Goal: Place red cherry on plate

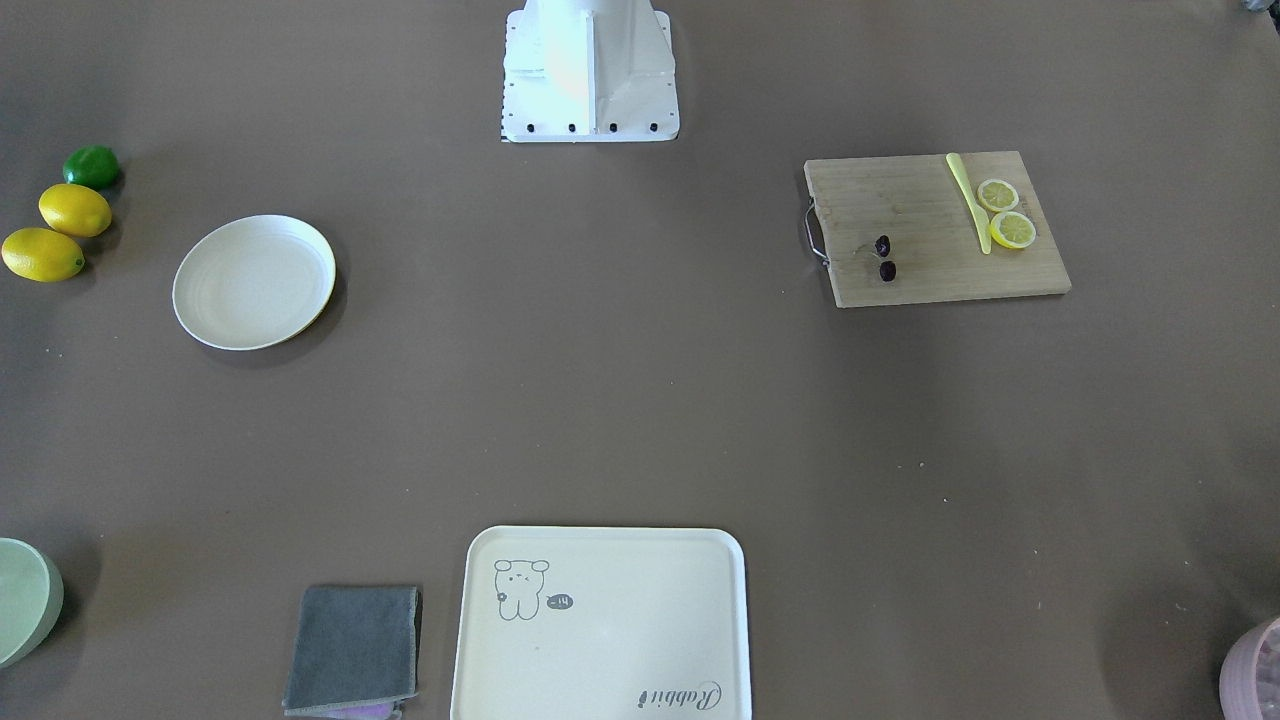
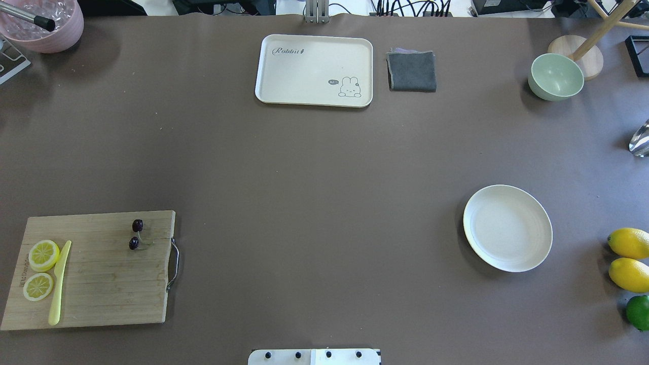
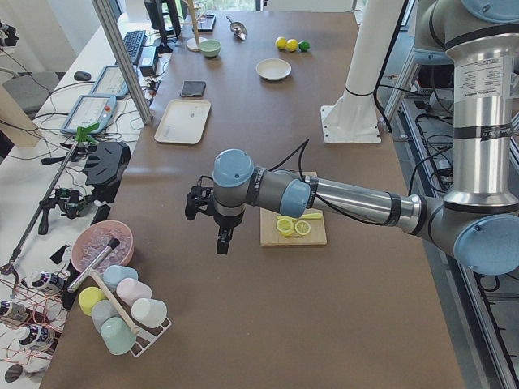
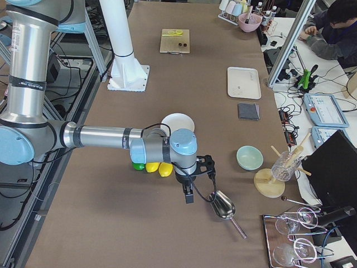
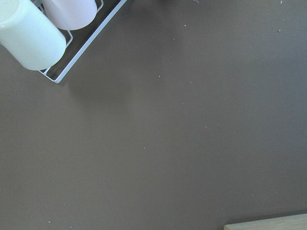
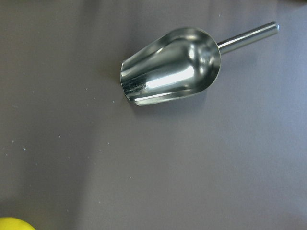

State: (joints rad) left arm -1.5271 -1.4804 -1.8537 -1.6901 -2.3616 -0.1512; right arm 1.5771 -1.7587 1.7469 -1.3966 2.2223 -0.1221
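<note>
The red cherry (image 1: 888,271) (image 2: 134,243), two dark fruits on a forked stem, lies on a wooden cutting board (image 1: 930,230) (image 2: 101,274) near its metal handle. The cream plate (image 1: 254,281) (image 2: 507,227) sits bare on the other side of the table. Neither gripper appears in the overhead or front views. In the exterior left view, my left gripper (image 3: 223,239) hangs above the table beyond the board's outer end. In the exterior right view, my right gripper (image 4: 188,195) hangs over the table beside a metal scoop (image 4: 223,205) (image 6: 170,64). I cannot tell if either is open or shut.
Two lemon slices (image 2: 42,254) and a yellow knife (image 2: 58,284) share the board. Two lemons (image 2: 628,242) and a lime (image 2: 638,312) lie right of the plate. A rabbit tray (image 2: 314,70), grey cloth (image 2: 411,71), green bowl (image 2: 555,76) and pink bowl (image 2: 43,25) line the far edge. A cup rack (image 3: 122,312) stands nearby.
</note>
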